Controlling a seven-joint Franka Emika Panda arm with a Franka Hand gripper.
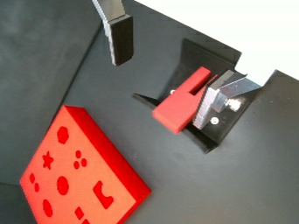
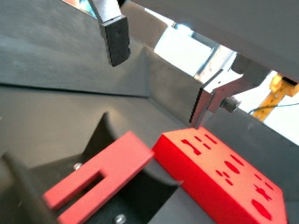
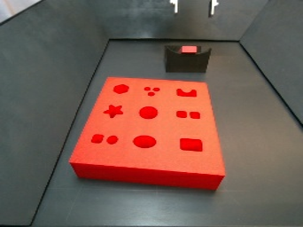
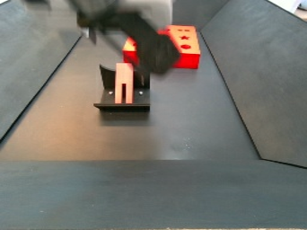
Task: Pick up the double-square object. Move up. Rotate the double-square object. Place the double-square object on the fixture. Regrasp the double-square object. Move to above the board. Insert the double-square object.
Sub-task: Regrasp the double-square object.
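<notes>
Dark bin floor w/ sloped walls. Double-square object (image 1: pixel 183 103) sits in the fixture (image 1: pixel 208 133), leaning on its upright, so pick, rotate & place look done. Gripper (image 1: pixel 170 61) hangs above it, fingers (image 1: pixel 119 39) spread wide, nothing held. Board (image 3: pixel 148 129) lies close by, recesses unfilled. Left, judging by this: regrasp, move above board, insert.
</notes>
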